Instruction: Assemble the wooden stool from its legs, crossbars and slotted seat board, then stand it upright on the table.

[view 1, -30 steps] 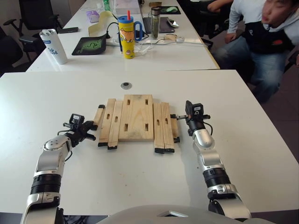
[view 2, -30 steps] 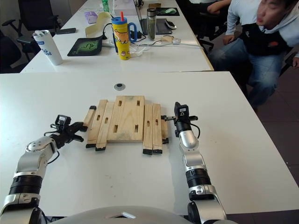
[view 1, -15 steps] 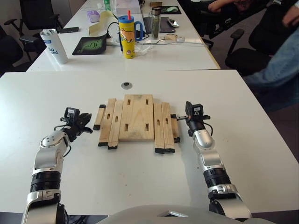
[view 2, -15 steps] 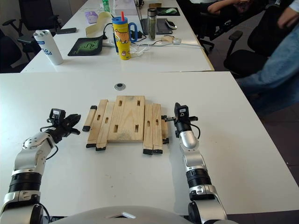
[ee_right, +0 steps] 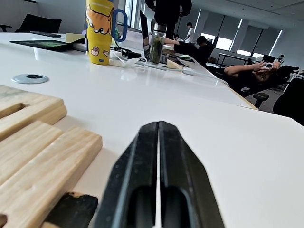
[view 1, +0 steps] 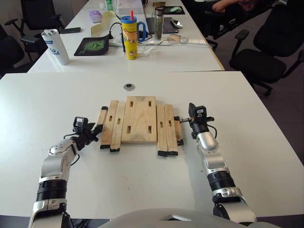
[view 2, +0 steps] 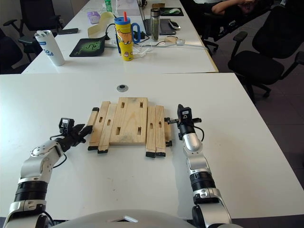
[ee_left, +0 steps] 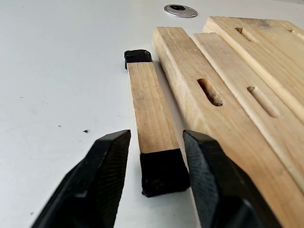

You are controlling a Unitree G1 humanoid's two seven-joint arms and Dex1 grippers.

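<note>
table [view 1: 247,142]: broad white top, carries all the parts.
seat board [view 1: 138,118]: pale wooden rectangle with four slots, lies flat mid-table, long side running near to far.
left legs [view 1: 113,124]: two long slotted wooden slats, flat and side by side, touching the seat board's left edge.
right legs [view 1: 166,129]: two matching slotted slats with black near ends, tight against the board's right edge.
left crossbar [ee_left: 147,107]: short wooden bar capped black at both ends, just left of the left legs.
right crossbar [view 1: 178,132]: short black-capped bar, just right of the right legs.
left gripper [ee_left: 155,142]: low at the table, fingers part open — one on either side of the left crossbar's near cap; contact with it cannot be told.
right gripper [ee_right: 157,142]: fingers pressed together, holding nothing — rests just right of the right crossbar's far end.
grommet [view 1: 128,87]: small round metal disc, set in the table beyond the seat board.
</note>
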